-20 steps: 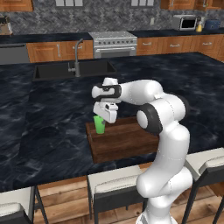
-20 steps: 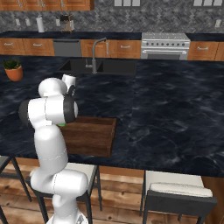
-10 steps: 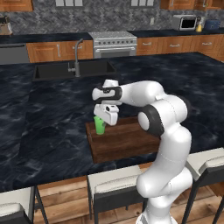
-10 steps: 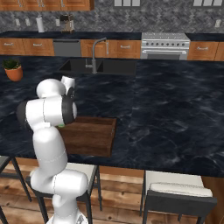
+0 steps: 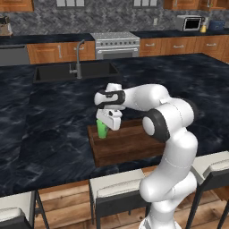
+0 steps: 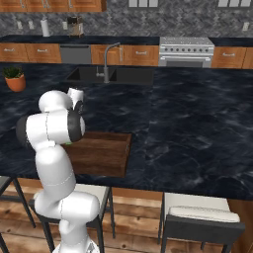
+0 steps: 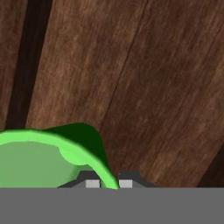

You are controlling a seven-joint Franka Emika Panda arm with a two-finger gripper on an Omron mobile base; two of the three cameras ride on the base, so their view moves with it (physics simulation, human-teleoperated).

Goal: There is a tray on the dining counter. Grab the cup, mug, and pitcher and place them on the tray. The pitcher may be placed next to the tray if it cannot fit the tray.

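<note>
We see the cup (image 5: 102, 129) standing upright, mouth up, long axis vertical, at the tray's (image 5: 129, 145) far left corner on the dining counter (image 5: 49, 116). Our gripper (image 7: 109, 183) sits directly above, fingers nearly together, pinching its rim.

The cup (image 5: 102, 130) is bright green, paler inside. The tray (image 5: 129, 145) is dark brown wood with streaked grain. The counter (image 5: 49, 116) is black with white veining. The far cabinets (image 6: 29, 52) are orange-brown wood; the backsplash (image 5: 103, 20) is grey herringbone.
</note>
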